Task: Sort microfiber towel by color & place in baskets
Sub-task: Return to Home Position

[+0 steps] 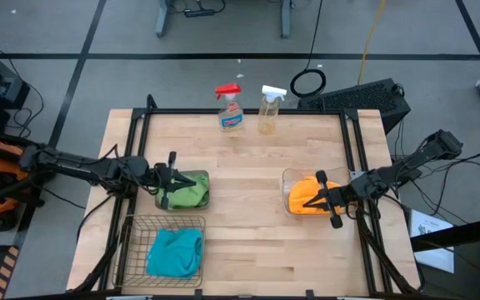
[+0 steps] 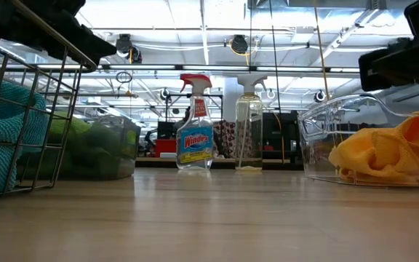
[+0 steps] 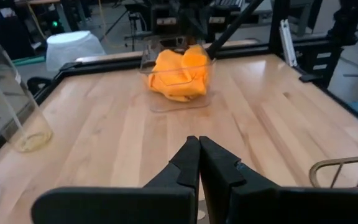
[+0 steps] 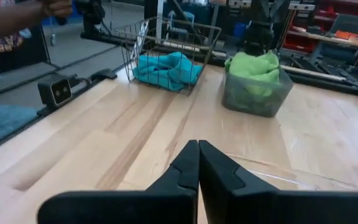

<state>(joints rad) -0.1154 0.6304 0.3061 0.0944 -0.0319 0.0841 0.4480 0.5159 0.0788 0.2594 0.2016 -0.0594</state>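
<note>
Two green towels (image 1: 188, 192) fill the smoky grey tub (image 4: 253, 99). Teal towels (image 1: 175, 252) lie in the wire-mesh basket (image 1: 136, 250) at the near left. Yellow-orange towels (image 1: 305, 196) lie heaped in the clear tub (image 2: 326, 138) on the right. My left gripper (image 3: 199, 163) hangs shut and empty over the grey tub's left side (image 1: 177, 178). My right gripper (image 4: 198, 165) is also shut and empty, above the clear tub's right part (image 1: 313, 198). Neither touches cloth or tub.
A blue spray bottle with a red trigger (image 1: 230, 108) and a clear spray bottle (image 1: 270, 109) stand near the table's far edge. Bare wood (image 1: 248, 208) lies between the tubs. A person's arm (image 4: 17, 15) shows beyond the table's near-left corner.
</note>
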